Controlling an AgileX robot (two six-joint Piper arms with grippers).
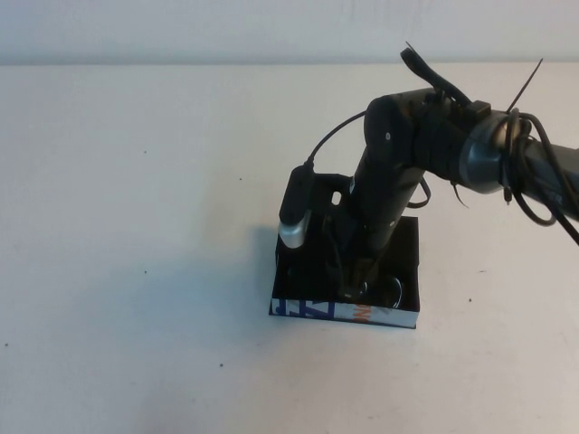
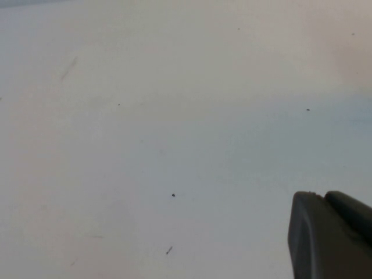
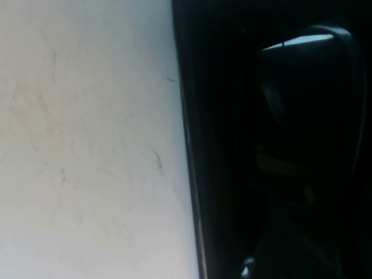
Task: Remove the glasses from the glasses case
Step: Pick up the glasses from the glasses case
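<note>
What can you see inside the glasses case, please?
Inside the glasses case, the right end effector reaches onto the glasses, mostly covered. The left end effector hovers over bare table.
</note>
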